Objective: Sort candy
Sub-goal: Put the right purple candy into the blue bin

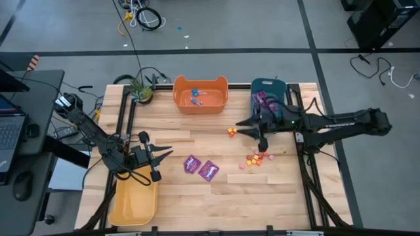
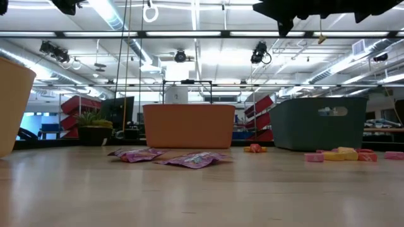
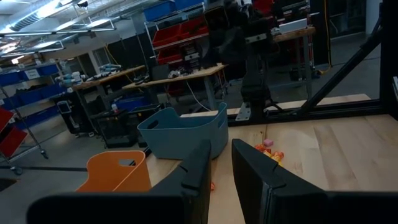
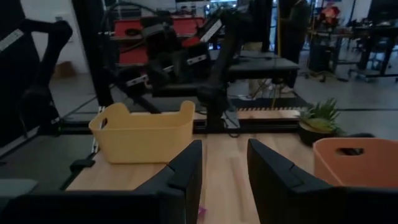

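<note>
Candy: you see two purple packets [image 1: 201, 168] lying flat at table centre, side by side, each long axis tilted off the table edges; small orange and pink pieces [image 1: 255, 159] scatter at their 3 o'clock.
Bins: blue lollipops [image 1: 196, 96] lie in the orange bin [image 1: 200, 105] at 12 o'clock, purple packets in the teal bin [image 1: 264, 86].
Left gripper [image 1: 167, 154]: you have it beside the yellow bin [image 1: 134, 202], fingers parted, holding nothing.
Right gripper [image 1: 263, 147]: above the small pieces, fingers apart, empty.
Writing: "TROSSEN" on the right arm [image 1: 341, 124].
</note>
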